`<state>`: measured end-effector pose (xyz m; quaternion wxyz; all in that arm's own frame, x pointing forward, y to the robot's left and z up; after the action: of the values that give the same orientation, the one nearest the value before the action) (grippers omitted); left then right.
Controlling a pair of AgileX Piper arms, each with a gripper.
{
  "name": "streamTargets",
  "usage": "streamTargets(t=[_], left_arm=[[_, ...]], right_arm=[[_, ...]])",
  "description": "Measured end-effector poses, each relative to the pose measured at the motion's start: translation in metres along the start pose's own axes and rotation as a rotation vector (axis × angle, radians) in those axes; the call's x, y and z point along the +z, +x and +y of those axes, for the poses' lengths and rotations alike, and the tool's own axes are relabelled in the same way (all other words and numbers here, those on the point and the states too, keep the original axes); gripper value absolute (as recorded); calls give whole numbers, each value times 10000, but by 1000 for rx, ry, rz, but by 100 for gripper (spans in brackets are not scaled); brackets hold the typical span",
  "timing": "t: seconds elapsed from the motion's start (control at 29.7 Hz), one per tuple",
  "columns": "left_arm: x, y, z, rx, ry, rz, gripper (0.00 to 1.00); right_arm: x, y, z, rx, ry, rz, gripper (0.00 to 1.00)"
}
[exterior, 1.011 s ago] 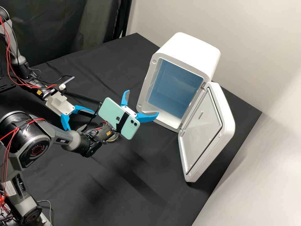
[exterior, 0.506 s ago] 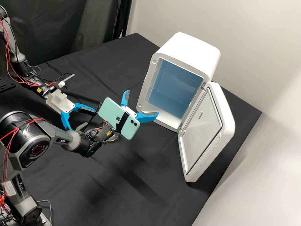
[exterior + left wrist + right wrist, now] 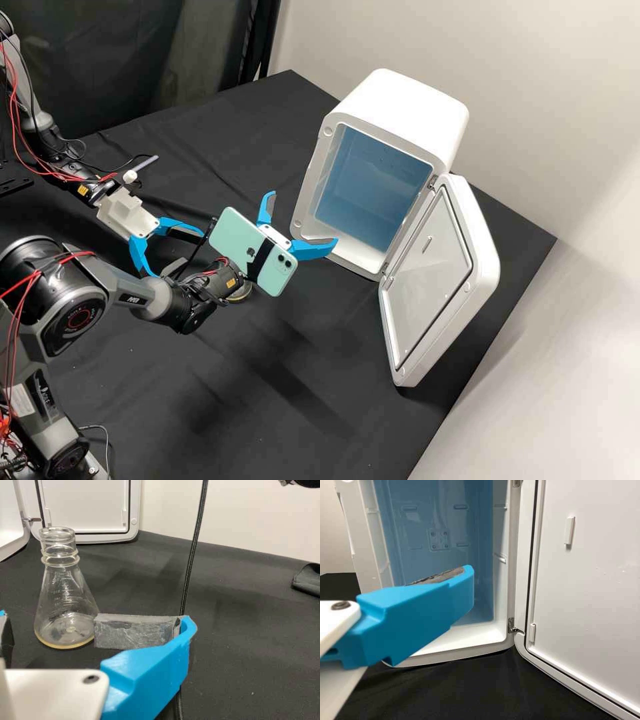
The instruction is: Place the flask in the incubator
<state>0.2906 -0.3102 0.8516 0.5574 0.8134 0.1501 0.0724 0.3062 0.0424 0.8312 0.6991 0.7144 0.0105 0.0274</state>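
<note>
Black bench (image 3: 250, 630) bears clear conical flask (image 3: 62, 597); left end effector (image 3: 173, 253), right end effector (image 3: 303, 219) released.

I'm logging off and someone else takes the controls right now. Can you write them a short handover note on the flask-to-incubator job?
Left gripper: open, holding nothing, low over the bench, with the flask ahead of its open fingers.
Right gripper: open, holding nothing, in the air in front of the incubator opening.
The flask stands upright on the bench, not gripped.
The incubator's door is swung wide open.
Done: door open, left gripper lined up on the flask.
Left: close on the flask, carry it into the incubator, set it down, release.
</note>
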Motion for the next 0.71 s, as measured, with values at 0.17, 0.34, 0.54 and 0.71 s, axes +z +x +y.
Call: streamTargets(t=[0.17, 0.34, 0.54, 0.71], left_arm=[[3, -2, 7, 2, 1, -1, 100], [3, -2, 7, 2, 1, -1, 100], [3, -2, 7, 2, 1, -1, 100], [9, -1, 4, 1, 1, -3, 100]], right_arm=[[1, -5, 10, 6, 2, 10, 100], [67, -90, 78, 51, 25, 59, 100], [181, -167, 63, 58, 13, 69, 100], [291, -166, 17, 28, 2, 48, 100]])
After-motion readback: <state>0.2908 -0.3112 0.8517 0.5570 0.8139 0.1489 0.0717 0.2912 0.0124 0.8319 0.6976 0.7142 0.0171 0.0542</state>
